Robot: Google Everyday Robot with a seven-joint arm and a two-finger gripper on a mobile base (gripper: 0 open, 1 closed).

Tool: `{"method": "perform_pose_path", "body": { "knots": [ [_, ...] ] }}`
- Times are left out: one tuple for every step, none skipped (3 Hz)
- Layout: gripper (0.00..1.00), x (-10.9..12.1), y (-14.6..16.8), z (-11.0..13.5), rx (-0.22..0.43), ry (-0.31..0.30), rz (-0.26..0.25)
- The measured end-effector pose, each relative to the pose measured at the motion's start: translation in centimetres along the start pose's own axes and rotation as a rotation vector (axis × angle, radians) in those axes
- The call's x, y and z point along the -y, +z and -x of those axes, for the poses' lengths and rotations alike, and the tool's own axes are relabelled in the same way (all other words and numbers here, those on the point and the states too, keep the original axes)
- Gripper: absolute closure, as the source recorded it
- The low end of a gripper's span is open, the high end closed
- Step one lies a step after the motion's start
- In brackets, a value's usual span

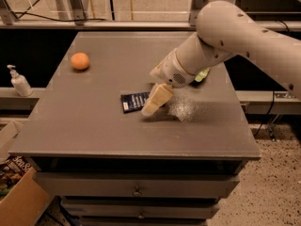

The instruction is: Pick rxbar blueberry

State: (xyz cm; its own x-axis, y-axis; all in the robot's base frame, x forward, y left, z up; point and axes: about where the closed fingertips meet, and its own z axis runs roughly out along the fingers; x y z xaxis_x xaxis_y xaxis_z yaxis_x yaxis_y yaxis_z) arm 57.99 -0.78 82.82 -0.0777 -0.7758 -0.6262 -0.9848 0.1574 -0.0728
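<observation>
The rxbar blueberry (133,101) is a small flat dark navy bar with white text, lying on the grey table (94,126) near its middle. My gripper (154,102) hangs from the large white arm that reaches in from the upper right. Its cream fingers (157,98) come down over the bar's right end, which they hide. A round orange fruit (80,61) sits at the table's left rear. A bit of a green pouch (202,75) shows behind the arm.
A white pump bottle (19,81) stands on a ledge left of the table. A cardboard box (19,197) sits on the floor at lower left. The table has drawers below its front edge. A railing runs behind the table.
</observation>
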Motion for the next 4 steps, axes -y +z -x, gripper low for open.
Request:
{"method": "perform_pose_path", "body": {
  "knots": [
    [0.40, -0.02, 0.01, -0.33, 0.001, 0.007, 0.000],
    [0.64, -0.33, 0.06, -0.72, 0.002, 0.013, 0.002],
    [0.86, -0.77, -0.18, -0.91, -0.004, 0.012, 0.005],
    [1.00, -0.92, -0.66, -0.81, -0.010, 0.006, 0.002]
  ]
}}
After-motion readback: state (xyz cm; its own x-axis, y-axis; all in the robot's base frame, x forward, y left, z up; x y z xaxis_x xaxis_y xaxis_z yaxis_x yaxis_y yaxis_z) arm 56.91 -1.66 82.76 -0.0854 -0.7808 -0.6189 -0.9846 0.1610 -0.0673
